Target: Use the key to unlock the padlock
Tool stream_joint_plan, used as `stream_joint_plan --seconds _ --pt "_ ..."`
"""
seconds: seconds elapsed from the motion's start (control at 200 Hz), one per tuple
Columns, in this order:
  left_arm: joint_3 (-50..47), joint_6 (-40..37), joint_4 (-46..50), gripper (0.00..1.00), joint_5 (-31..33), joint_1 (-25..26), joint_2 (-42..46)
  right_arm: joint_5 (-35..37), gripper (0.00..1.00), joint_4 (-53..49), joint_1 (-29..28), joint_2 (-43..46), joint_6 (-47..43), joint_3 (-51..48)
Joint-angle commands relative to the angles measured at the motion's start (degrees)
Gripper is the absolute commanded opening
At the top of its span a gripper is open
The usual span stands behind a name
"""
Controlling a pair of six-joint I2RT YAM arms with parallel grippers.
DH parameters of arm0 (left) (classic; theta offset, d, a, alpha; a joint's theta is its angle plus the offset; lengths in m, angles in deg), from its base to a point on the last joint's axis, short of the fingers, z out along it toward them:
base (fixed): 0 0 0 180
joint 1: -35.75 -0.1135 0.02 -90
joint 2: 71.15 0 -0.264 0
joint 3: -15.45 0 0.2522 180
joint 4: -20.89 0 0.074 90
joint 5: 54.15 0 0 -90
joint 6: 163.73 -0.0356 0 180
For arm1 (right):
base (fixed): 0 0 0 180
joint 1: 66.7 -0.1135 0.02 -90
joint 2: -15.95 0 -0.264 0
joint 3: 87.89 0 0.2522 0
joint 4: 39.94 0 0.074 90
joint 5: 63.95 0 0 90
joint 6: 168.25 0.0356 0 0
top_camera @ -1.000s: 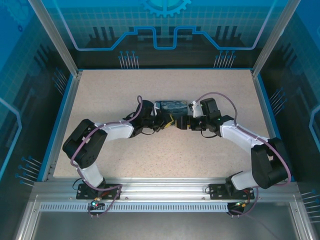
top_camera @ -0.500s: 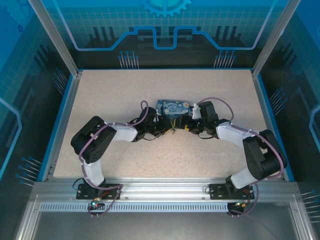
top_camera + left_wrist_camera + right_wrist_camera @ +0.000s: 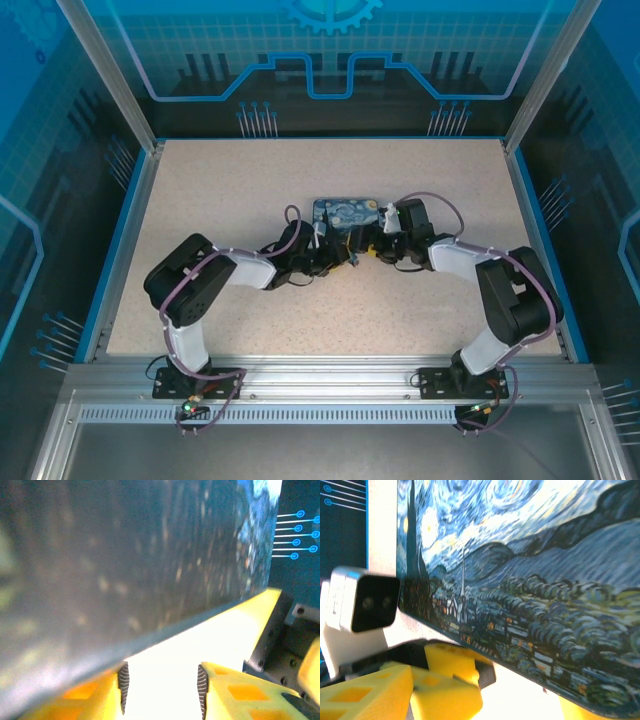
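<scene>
moved: both my elbows have swung in toward the middle over the last second, the right one most. The block's printed face looked dark back then and now reads blue from the top camera. The block itself sits in pretty much the same spot.
table: speckled beige tabletop (image 3: 230, 190) with a blue rim, plus a silver aluminium rail (image 3: 320, 385) along the near edge where my arms are bolted.
left arm: black-and-white jointed arm (image 3: 245, 268), folded low and reaching right toward the block's near edge.
right arm: its black-and-white twin (image 3: 455, 257), folded just as low and reaching left, so the two wrists nearly meet in front of the block.
case: chunky rectangular case (image 3: 345, 211) printed with blue swirls and yellow specks, around mid-table, printed face toward the top camera. Can't say whether it lies flat or tipped. From my right wrist the case (image 3: 520, 580) is right up close, a starry night sky over a little village. From my left wrist I get its dark side (image 3: 100, 555), blurry and looming over my fingers.
left gripper: yellow two-finger left gripper (image 3: 340, 252) sits at the block's near edge. In its own wrist view (image 3: 162, 692) the ribbed pads (image 3: 123, 685) stand apart, with just bright glare in the gap.
right gripper: yellow right gripper (image 3: 370, 245) is just beside the block's near right corner, close to the left one. Its fingers (image 3: 370, 695) poke up at the bottom of its wrist view with the block's edge crossing over them. They're apart.
left wrist camera: small white housing with a dark lens face (image 3: 362, 605), just beside the block's edge.
</scene>
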Motion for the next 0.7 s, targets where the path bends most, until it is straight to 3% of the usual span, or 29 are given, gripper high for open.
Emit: stream_joint_plan --seconds 0.0,0.37,0.695 --pt "-2.16 -0.60 4.68 0.44 -0.74 0.66 2.92 0.07 0.75 1.48 1.14 -1.84 0.66 3.02" --pt "-1.94 -4.23 14.06 0.49 4.14 0.18 14.23 -1.39 0.74 2.19 2.18 -9.63 1.43 12.05" --pt "1.39 -7.87 20.25 0.55 5.77 -3.85 18.26 1.38 0.74 1.28 2.09 -2.00 -2.70 2.46"
